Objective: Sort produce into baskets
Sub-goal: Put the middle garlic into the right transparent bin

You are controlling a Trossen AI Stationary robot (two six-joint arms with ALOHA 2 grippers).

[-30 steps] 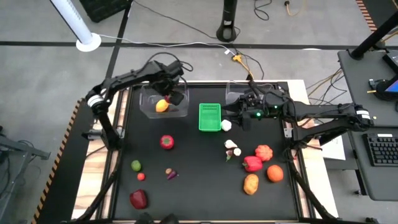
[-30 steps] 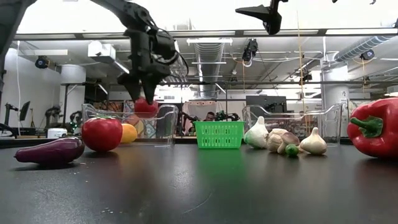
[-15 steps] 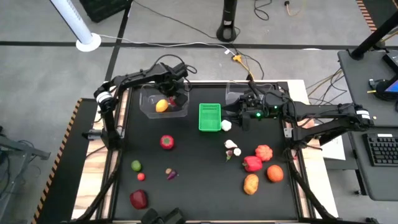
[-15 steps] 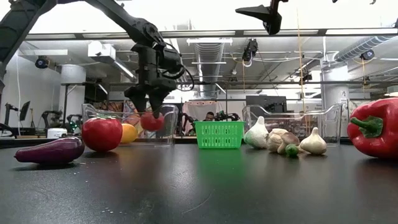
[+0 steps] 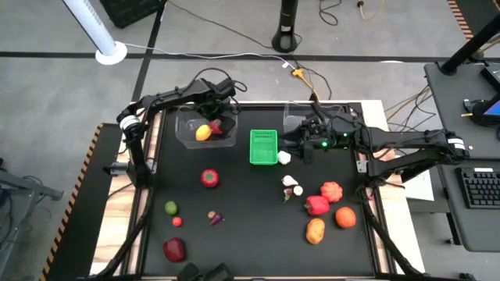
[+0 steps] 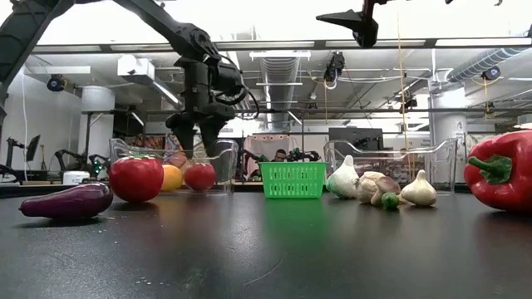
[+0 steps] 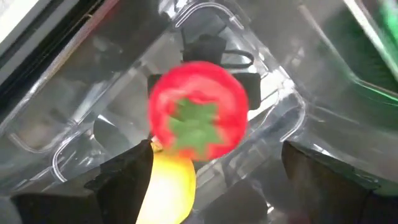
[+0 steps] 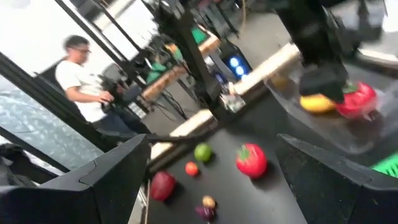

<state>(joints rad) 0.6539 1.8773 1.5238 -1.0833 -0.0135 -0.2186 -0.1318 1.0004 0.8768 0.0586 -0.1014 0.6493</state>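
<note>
- On the dark table's (image 5: pixel 258 234) near part lie loose produce: a red pepper (image 5: pixel 174 250), a purple eggplant (image 5: pixel 216 219), a green lime (image 5: pixel 170 207) and a potato (image 5: pixel 315 230)
- Farther back, a red tomato (image 5: pixel 208 178) sits alone left of centre, with a garlic bulb (image 5: pixel 284 157) just beside the green basket (image 5: pixel 264 147) at mid-table
- The left gripper (image 5: pixel 216 119) hangs over the left clear bin (image 5: pixel 186 140) at the table's far side, its fingers (image 7: pixel 121 180) spread apart and grasping nothing
- A small red tomato (image 7: pixel 198 117) with a green calyx rests on the bin's floor below those fingers, next to a yellow lemon (image 7: pixel 169 190); the low view shows the same tomato (image 6: pixel 199 175) down inside the bin, clear of the gripper (image 6: pixel 198 133) above it
- The right gripper (image 5: pixel 301 144) waits near the right clear bin (image 5: pixel 297 115), fingers parted and empty
- Beyond the table, in the right wrist view, a person in a white shirt (image 8: pixel 84 84) sits in the room
</note>
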